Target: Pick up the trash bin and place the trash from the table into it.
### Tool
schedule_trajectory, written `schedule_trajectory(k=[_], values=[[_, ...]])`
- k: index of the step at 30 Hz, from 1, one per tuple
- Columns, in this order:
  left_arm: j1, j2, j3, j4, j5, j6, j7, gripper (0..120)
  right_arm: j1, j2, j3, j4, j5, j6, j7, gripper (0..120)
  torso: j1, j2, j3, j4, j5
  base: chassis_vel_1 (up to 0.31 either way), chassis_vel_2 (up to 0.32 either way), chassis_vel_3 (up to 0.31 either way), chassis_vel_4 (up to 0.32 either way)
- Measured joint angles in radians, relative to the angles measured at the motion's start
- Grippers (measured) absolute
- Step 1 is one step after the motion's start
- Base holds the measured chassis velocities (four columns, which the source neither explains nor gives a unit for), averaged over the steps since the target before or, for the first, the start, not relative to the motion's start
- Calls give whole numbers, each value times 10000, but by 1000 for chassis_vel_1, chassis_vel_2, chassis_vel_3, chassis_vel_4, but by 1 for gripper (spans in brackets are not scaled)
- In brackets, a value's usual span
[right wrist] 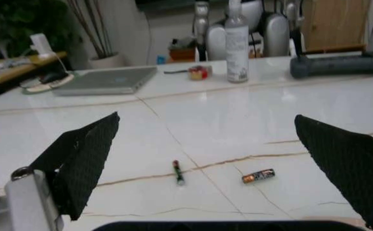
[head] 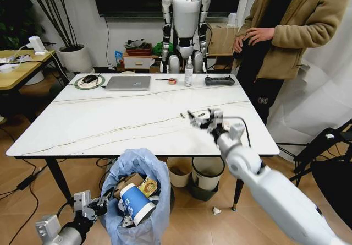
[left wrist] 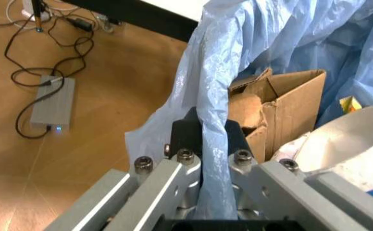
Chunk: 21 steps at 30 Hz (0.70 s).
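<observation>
Head view showed the left hand clamped on the trash bin liner below the bench edge; right hand hovered wide open above two small batteries. I'd centre one before closing.

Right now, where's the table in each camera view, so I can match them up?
Head view: the table spans the middle, its near edge just above the trash bin.
Left wrist view: its dark edge and a strip of white top sit beyond the bin's blue liner.
Right wrist view: its top lies beneath the open right hand.
Shared landmark: the laptop, head and right wrist.
</observation>
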Motion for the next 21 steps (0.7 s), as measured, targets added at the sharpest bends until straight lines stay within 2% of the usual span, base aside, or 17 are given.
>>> schedule_trajectory(k=[3,6,14,21], values=[[18,2,-63,-50,-6,-3,0,0,586,773,62,-1118,-162,-827,-2,100,1,0,1,1,-1,0,0,0,0],[22,-15,-83,-87,-18,-4,0,0,865,1236,47,-1754,-501,-1221,-6,100,0,0,0,2,-2,0,0,0,0],[22,-56,-101,-92,-19,-3,0,0,1185,1946,-5,-3000,-1057,-1342,-29,100,-1,0,-1,-2,-1,0,0,0,0],[20,-60,-123,-107,-26,-6,-1,0,1429,2223,37,-3949,-1255,-1236,-83,100,-1,0,-1,-2,0,0,0,0,0]])
